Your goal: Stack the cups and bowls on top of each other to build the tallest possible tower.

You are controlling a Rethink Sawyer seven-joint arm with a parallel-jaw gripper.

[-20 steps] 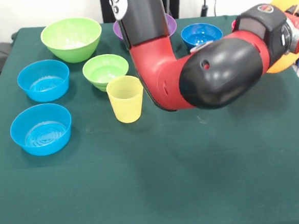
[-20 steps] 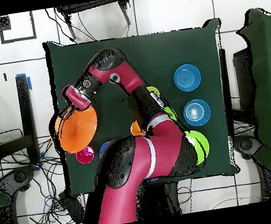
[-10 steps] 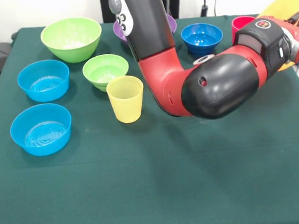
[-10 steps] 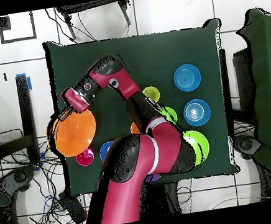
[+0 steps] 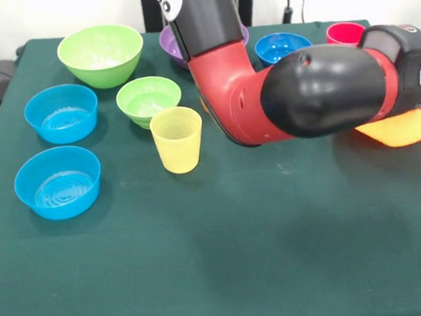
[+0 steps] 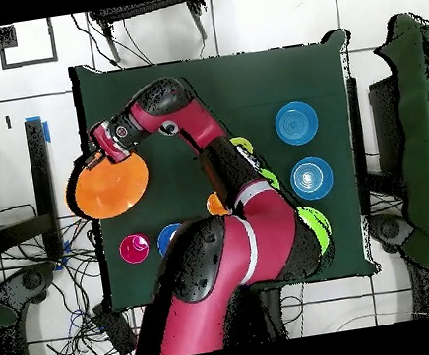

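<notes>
Holding the huge orange bowl (image 6: pixel 113 188) by its rim, the gripper (image 6: pixel 96 157) looks clamped on it at the table's edge, with the bowl seemingly right side up, which I'd guess is so it can be the tower's wide base. Everything else sits well apart from the gripper: the red cup (image 5: pixel 345 33) and dark blue bowl (image 5: pixel 283 47) nearest, the yellow cup (image 5: pixel 177 139) and small green bowl (image 5: pixel 149 100) further along the arm, and two light blue bowls (image 5: pixel 57 182) farthest off. Nothing's stacked yet as far as I can see.

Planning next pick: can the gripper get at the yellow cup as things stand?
Probably not straight away. The gripper sits at the orange bowl by the table edge and seems occupied with it. The yellow cup stands upright with open cloth in front, though the arm's elbow hangs beside it.
</notes>
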